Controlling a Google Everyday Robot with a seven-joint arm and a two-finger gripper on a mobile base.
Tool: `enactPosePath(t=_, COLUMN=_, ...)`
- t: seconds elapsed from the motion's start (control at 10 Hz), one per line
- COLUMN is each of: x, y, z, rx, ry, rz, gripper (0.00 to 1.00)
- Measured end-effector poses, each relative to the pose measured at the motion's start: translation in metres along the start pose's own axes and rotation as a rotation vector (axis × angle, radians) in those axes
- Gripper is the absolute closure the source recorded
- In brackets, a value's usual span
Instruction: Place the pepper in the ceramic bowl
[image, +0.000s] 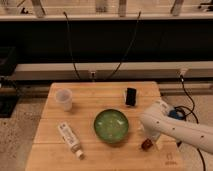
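Note:
The pepper (146, 144), small and dark red, sits on the wooden table (90, 95) to the right of the ceramic bowl (111, 125). The bowl is round, glossy green, with a speckled inside, and holds nothing. My gripper (148, 140) comes down from the white arm (175, 127) at the right and is right over the pepper, about at its top. The arm hides most of the gripper.
A translucent white plastic cup (63, 99) stands at the back left. A white tube (69, 139) lies at the front left. A small black rectangular object (131, 96) stands behind the bowl. Cables run along the wall and by the table's right edge.

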Motion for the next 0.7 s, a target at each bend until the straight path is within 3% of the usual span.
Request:
enactPosePath(t=0.4, x=0.009, y=0.006, z=0.007, rx=-0.015, ry=-0.008, rz=0.042, gripper=0.21)
enactPosePath(t=0.5, x=0.01, y=0.008, z=0.009, rx=-0.027, ry=-0.01, rz=0.051, gripper=0.25)
enactPosePath(t=0.7, x=0.011, y=0.009, z=0.013, rx=-0.046, ry=-0.019, rz=0.064, gripper=0.43)
